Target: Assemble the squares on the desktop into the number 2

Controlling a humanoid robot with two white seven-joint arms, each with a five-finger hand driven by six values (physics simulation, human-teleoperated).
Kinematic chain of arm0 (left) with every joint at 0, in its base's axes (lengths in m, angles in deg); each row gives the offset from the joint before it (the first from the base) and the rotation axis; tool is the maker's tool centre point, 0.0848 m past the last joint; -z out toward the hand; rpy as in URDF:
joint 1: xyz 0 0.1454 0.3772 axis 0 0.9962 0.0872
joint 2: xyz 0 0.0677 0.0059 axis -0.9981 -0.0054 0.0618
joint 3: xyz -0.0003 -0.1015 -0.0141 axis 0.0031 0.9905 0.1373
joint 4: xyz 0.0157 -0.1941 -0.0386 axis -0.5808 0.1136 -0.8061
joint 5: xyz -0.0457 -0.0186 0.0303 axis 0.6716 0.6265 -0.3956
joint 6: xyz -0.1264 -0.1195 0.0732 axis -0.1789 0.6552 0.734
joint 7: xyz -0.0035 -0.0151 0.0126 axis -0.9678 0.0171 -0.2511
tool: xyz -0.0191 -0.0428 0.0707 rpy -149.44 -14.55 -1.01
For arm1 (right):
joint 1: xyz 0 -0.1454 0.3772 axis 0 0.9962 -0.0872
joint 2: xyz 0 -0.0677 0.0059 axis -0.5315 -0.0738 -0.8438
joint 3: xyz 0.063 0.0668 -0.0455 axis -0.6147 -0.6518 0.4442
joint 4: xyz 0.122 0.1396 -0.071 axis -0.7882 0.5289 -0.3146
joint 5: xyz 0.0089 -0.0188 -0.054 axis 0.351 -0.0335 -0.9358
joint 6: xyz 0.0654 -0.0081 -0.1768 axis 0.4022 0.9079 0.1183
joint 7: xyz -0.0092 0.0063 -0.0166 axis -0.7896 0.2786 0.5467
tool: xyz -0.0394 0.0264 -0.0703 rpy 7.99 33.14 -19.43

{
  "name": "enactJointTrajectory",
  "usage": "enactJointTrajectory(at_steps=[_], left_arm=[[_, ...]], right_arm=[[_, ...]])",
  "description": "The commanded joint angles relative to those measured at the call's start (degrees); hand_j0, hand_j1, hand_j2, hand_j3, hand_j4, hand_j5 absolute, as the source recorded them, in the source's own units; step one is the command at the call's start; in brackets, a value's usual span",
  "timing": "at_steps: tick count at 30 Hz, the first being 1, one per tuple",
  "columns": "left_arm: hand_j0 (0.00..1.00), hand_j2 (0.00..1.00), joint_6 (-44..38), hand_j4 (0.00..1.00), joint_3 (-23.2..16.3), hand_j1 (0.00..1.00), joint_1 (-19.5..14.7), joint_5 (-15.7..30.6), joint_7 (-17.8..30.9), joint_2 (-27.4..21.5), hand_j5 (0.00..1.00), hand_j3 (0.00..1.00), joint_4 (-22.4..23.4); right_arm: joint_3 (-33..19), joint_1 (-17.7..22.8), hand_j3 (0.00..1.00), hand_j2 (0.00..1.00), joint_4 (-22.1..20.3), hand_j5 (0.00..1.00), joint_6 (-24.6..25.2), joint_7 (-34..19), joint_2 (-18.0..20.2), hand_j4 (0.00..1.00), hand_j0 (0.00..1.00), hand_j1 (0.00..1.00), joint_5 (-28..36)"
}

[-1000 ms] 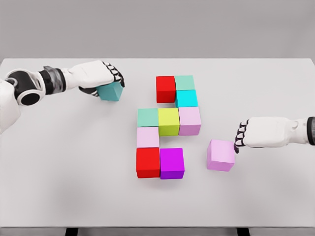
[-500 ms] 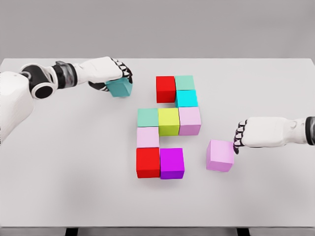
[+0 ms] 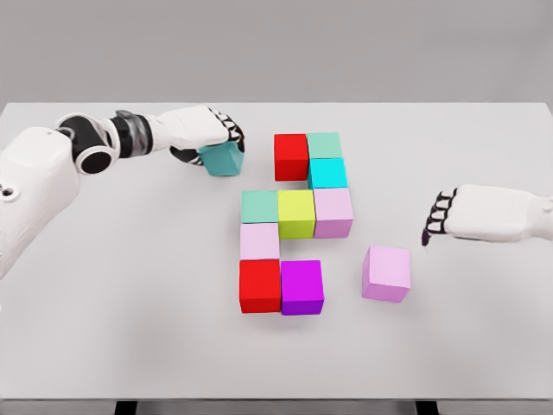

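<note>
I've got the left hand wrapped over the teal cube, fingers clamped on its top and sides — a grip from above, I'd say so the block can drop flat beside the red cube and finish the top bar of the 2. It sits just left of that red one, a gap between them. The right hand hovers off to the right, fingers curled and holding nothing, apart from the loose lilac cube, which I judge belongs at the bottom row next to the purple cube. Everything's matte, sharp-edged, uniform blocks on a plain white table — easy to butt face to face.
</note>
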Motion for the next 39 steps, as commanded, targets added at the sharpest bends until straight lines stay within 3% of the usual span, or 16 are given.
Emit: enactJointTrajectory(at_steps=[1,7,11,15,19,35,39], left_arm=[[0.72,0.72,-0.09,0.72,0.19,0.72,0.00,0.17,0.08,0.68,0.72,0.72,1.09],[0.73,0.73,-0.09,0.73,0.19,0.73,0.00,0.16,0.78,1.56,0.73,0.73,2.06],[0.84,0.84,-0.09,0.84,0.45,0.84,-0.53,0.17,0.78,2.35,0.84,0.84,4.34],[0.85,0.85,-0.09,0.85,0.63,0.85,-0.97,0.17,0.78,3.14,0.85,0.85,5.92],[1.00,1.00,-0.09,1.00,0.72,1.00,-1.23,0.34,0.69,3.23,1.00,1.00,6.72],[1.00,1.00,-0.09,1.00,3.27,1.00,-3.16,1.04,0.60,2.44,1.00,1.00,6.63],[1.00,1.00,-0.09,1.00,3.09,1.00,-3.43,2.89,0.25,-2.39,1.00,1.00,6.19]], right_arm=[[0.37,0.00,0.61,0.61,0.42,0.61,0.04,2.67,0.13,0.61,0.61,0.61,0.02],[1.69,0.17,0.61,0.61,2.70,0.61,0.04,6.01,0.22,0.61,0.61,0.61,-0.24],[2.83,0.61,0.61,0.61,3.49,0.61,0.04,7.33,0.22,0.61,0.61,0.61,-0.33],[3.97,0.79,0.60,0.60,3.05,0.60,0.04,7.60,-0.31,0.60,0.60,0.60,-0.15],[3.97,1.84,0.60,0.60,3.23,0.60,0.04,8.83,-0.40,0.60,0.60,0.60,-0.33],[4.06,4.39,0.60,0.60,5.25,0.60,0.04,8.91,-2.42,0.60,0.60,0.60,-1.56],[4.06,4.39,0.60,0.60,6.04,0.60,0.04,8.91,-2.59,0.60,0.60,0.60,-1.56]])
